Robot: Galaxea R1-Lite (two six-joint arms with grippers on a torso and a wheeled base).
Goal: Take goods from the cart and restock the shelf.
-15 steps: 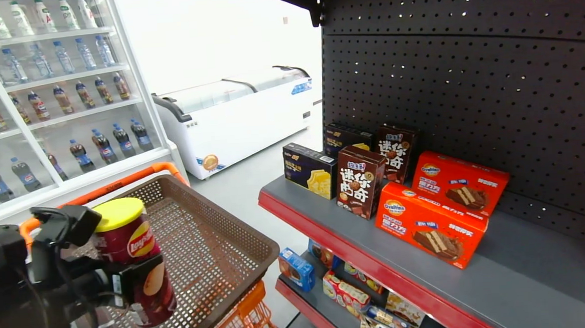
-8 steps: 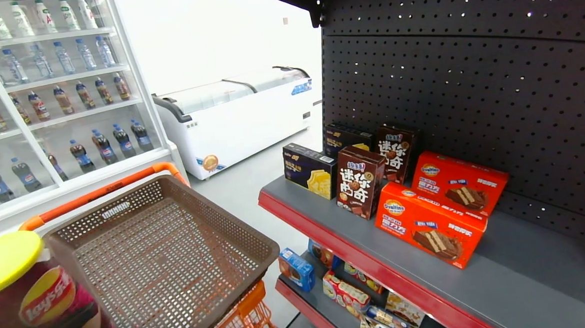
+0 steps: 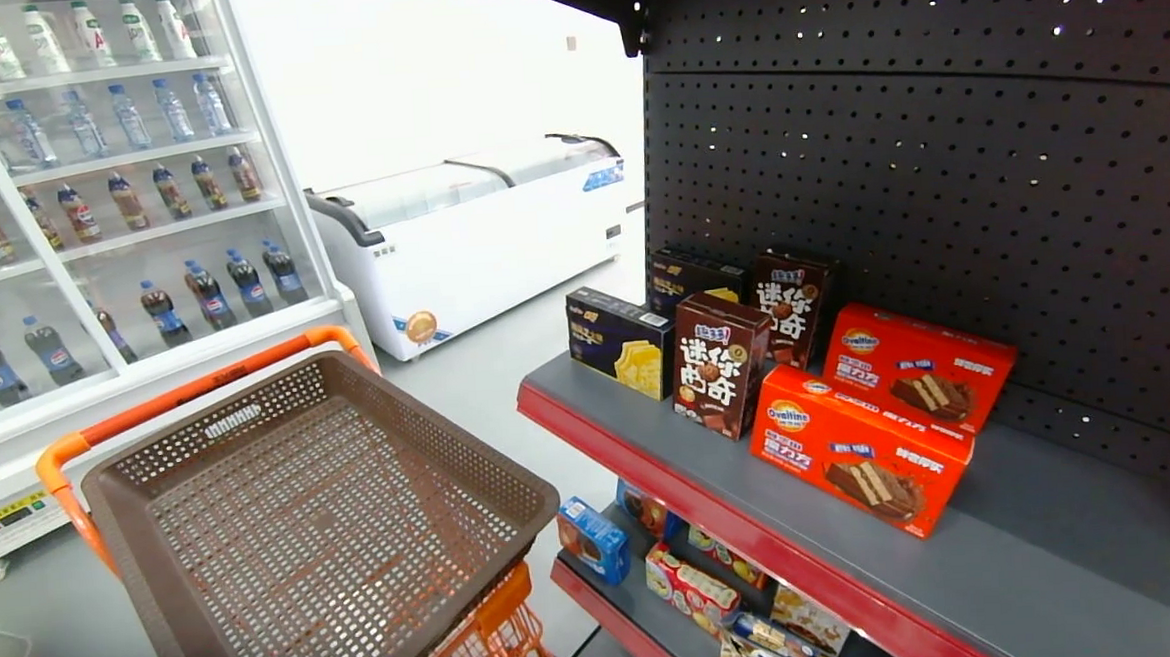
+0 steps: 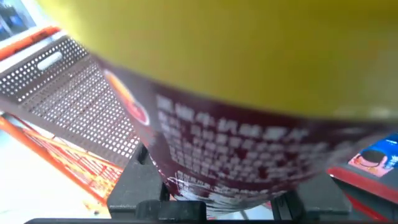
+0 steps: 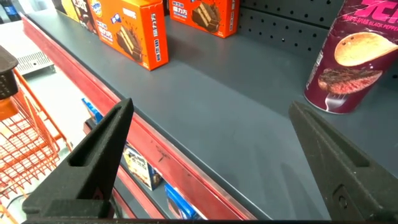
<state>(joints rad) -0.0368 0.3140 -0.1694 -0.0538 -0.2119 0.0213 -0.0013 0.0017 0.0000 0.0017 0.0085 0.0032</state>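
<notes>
A shop: stocked shelf (image 3: 1037,545), drinks fridge (image 3: 107,193), basket cart (image 3: 249,421).

You see white characters on the brown boxes (image 3: 722,371), a round logo on the orange boxes (image 3: 857,449), pink lettering on the shelf can (image 5: 348,59), small white print on the yellow-lidded can (image 4: 242,155)

Logged one second back: chip can (image 4: 236,155) upright above the brown basket (image 3: 305,523), clamped in the left gripper (image 4: 214,198) at the basket's left side. Logged half a second back: can drawn down and toward the robot's left, past the basket's near-left corner and closer to the head camera. Since carried off beyond the head view's lower-left edge, uncovering the cart's orange handle (image 3: 57,466), the basket's left rim and the floor beside it.
</notes>
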